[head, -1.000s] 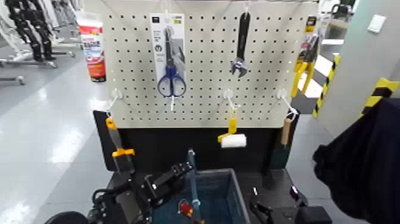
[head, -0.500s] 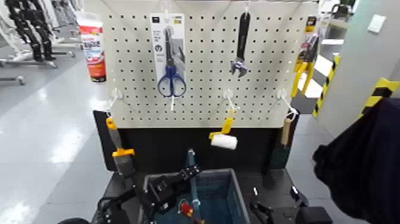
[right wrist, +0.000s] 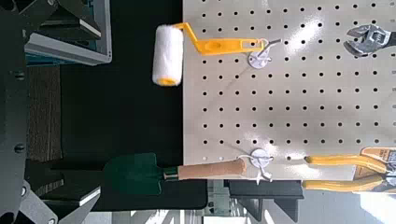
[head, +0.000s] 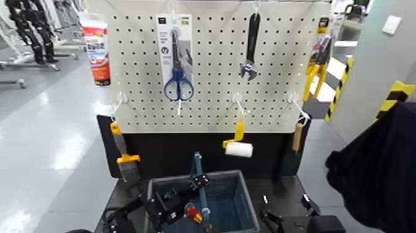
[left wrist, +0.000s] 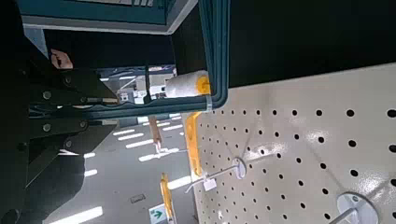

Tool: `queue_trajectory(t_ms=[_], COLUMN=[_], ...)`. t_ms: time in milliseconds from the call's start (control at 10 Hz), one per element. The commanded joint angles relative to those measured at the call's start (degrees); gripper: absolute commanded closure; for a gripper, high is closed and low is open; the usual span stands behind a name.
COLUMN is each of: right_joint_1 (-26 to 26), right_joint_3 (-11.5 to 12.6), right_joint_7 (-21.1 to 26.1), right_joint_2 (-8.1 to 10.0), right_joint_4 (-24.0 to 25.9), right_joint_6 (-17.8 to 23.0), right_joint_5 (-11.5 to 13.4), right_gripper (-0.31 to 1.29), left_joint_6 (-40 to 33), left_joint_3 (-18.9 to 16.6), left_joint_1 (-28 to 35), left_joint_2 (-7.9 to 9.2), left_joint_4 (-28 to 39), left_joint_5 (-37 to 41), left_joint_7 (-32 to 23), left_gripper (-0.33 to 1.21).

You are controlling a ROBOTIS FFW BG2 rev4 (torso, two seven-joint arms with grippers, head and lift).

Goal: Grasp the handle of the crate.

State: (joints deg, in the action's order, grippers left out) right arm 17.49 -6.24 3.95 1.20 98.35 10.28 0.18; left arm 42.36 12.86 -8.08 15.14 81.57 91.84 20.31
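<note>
The crate (head: pixel 238 192) sits below the pegboard (head: pixel 210 68). Its handle (head: pixel 198 180), a thin, stiff, slippery plastic bail, stands upright; grip mid-arch. Left gripper (head: pixel 197 183) closed on it; right gripper (head: pixel 272 220) state unclear.

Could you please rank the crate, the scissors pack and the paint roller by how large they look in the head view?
1. crate, though it sits nearest the camera
2. scissors pack
3. paint roller
</note>
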Motion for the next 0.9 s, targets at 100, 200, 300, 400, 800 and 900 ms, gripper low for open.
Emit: queue_trajectory(t_ms=[100,200,300,400,800,900], right_joint_1=[0.0,0.0,0.0,0.0,-0.09,-0.17], right_joint_3=[0.0,0.0,0.09,0.09,0.18,0.18], right_joint_7=[0.0,0.0,0.0,0.09,0.09,0.18], right_joint_2=[0.03,0.03,-0.06,0.03,0.03,0.03], right_joint_4=[0.0,0.0,0.0,0.0,0.0,0.0], right_joint_6=[0.01,0.01,0.01,0.1,0.36,0.36], right_joint_5=[-0.01,0.08,0.08,0.08,0.17,0.26], right_gripper=[0.14,0.14,0.14,0.14,0.14,0.14], left_joint_6=[-0.87,-1.14,-1.22,-1.22,0.89,0.71], left_joint_3=[0.59,0.59,0.5,-0.2,-3.54,-4.16], left_joint_1=[0.44,0.96,1.84,3.07,10.45,11.86], left_joint_2=[-0.28,-0.64,-0.99,-1.43,-0.81,-0.11], left_joint_4=[0.52,1.05,1.93,3.34,14.32,17.58], left_joint_5=[0.97,1.5,2.11,2.29,7.21,9.41], left_joint_7=[0.08,0.0,-0.09,-0.53,-7.74,-11.17], left_gripper=[1.18,1.18,1.18,1.18,1.18,1.18])
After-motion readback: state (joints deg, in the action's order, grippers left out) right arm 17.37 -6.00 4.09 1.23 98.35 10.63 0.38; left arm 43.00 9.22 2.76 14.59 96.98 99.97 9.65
